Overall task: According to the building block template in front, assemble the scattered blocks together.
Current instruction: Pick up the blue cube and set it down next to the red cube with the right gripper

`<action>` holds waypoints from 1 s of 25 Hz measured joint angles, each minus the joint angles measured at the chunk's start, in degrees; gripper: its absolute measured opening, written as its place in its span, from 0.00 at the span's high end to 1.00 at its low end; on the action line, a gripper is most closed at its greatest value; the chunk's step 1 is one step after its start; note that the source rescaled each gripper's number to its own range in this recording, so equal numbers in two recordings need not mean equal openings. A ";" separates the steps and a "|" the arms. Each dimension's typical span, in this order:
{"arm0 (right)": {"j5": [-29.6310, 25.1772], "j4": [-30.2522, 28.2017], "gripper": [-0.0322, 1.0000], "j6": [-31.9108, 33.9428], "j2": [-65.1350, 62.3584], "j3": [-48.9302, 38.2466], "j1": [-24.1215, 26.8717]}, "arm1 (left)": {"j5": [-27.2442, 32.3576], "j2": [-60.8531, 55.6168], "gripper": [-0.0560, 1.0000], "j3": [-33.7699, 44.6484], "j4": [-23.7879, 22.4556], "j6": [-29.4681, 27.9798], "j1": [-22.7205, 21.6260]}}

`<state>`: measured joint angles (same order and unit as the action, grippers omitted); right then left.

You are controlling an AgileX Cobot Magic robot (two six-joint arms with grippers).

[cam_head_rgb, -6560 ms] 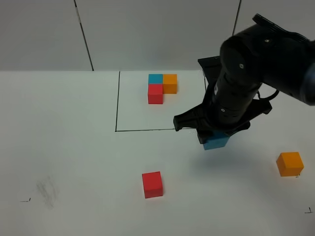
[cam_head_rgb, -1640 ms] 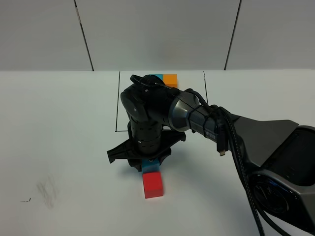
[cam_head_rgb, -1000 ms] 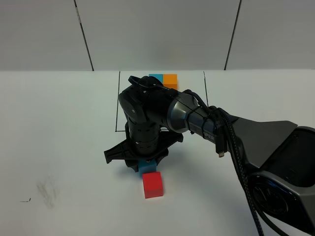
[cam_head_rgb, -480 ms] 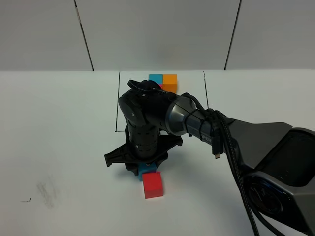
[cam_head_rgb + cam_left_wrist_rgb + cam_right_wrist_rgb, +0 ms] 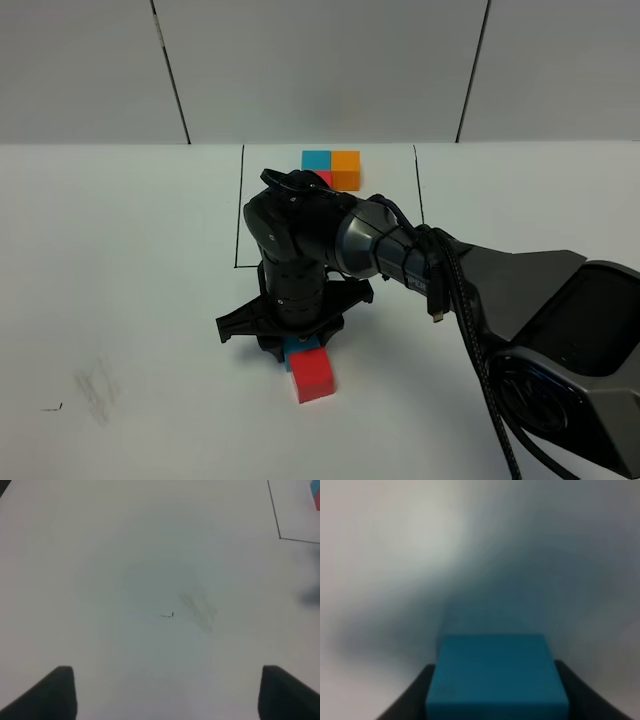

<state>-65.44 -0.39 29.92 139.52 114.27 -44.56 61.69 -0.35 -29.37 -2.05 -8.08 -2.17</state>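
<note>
Watching the right gripper, clamped on the blue block, edge nearer the red block, I barely see blue beneath it; left gripper gapes.

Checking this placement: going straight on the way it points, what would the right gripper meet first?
Likely the white table: the right gripper points down, its held blue cube just beside the red cube. Height unclear.
</note>
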 joint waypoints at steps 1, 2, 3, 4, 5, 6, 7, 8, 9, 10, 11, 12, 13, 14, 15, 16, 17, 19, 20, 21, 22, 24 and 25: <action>-0.05 0.00 0.78 0.04 0.00 0.00 0.28 | 0.00 0.00 0.00 0.00 0.00 0.00 0.00; -0.12 0.00 0.78 0.12 0.00 0.00 0.43 | 0.00 0.00 0.00 0.00 0.00 0.00 0.00; -0.20 0.00 0.78 0.12 0.00 0.00 0.74 | 0.00 0.00 0.00 0.00 0.00 0.00 0.00; -0.24 0.39 0.78 0.12 0.00 0.00 0.98 | 0.00 0.00 0.00 0.00 0.00 0.00 0.00; -0.24 0.39 0.78 0.16 0.00 0.00 1.16 | 0.00 0.00 0.00 0.00 0.00 0.00 0.00; -0.24 0.39 0.78 0.16 0.00 0.00 1.52 | 0.00 0.00 0.00 0.00 0.00 0.00 0.00; -0.26 0.39 0.78 0.16 0.00 0.00 1.73 | 0.00 0.00 0.00 0.00 0.00 0.00 0.00; -0.26 0.39 0.78 0.16 0.00 0.00 1.84 | 0.00 0.00 0.00 0.00 0.00 0.00 0.00; -0.31 0.39 0.78 0.08 0.00 0.00 1.90 | 0.00 0.00 0.00 0.00 0.00 0.00 0.00; -0.31 0.39 0.78 0.05 0.00 0.00 1.99 | 0.00 0.00 0.00 0.00 0.00 0.00 0.00; -0.31 0.39 0.78 -0.08 0.00 0.00 2.01 | 0.00 0.00 0.00 0.00 0.00 0.00 0.00; -0.31 0.39 0.78 -0.15 0.00 0.00 2.01 | 0.00 0.00 0.00 0.00 0.00 0.00 0.00; -0.31 0.39 0.78 -0.20 0.00 0.00 2.01 | 0.00 0.00 0.00 0.00 0.00 0.00 0.00; -0.31 0.39 0.78 -0.34 0.00 0.00 2.01 | 0.00 0.00 0.00 0.00 0.00 0.00 0.00; -0.31 0.39 0.78 -0.35 0.00 0.00 2.01 | 0.00 0.00 0.00 0.00 0.00 0.00 0.00; -0.31 0.39 0.78 -0.39 0.00 0.00 2.01 | 0.00 0.00 0.00 0.00 0.00 0.00 0.00; -0.31 0.39 0.78 -0.39 0.00 0.00 2.01 | 0.00 0.00 0.00 0.00 0.00 0.00 0.00; -0.31 0.39 0.78 -0.46 0.00 0.00 2.01 | 0.00 0.00 0.00 0.00 0.00 0.00 0.00; -0.31 0.39 0.78 -0.65 0.00 0.00 2.01 | 0.00 0.00 0.00 0.00 0.00 0.00 0.00; -0.31 -0.07 0.78 -0.86 0.00 0.00 2.01 | 0.00 0.00 0.00 0.00 0.00 0.00 0.00; -0.31 -0.27 0.78 -0.99 0.00 0.00 2.01 | 0.00 0.00 0.00 0.00 0.00 0.00 0.00; -0.31 -0.40 0.78 -1.40 0.00 0.00 2.01 | 0.00 0.00 0.00 0.00 0.00 0.00 0.00; -0.31 -0.45 0.78 -1.49 0.00 0.00 2.01 | 0.00 0.00 0.00 0.00 0.00 0.00 0.00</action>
<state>-65.75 -0.85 28.43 139.52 114.27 -42.55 61.69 -0.35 -29.37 -2.05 -8.08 -2.17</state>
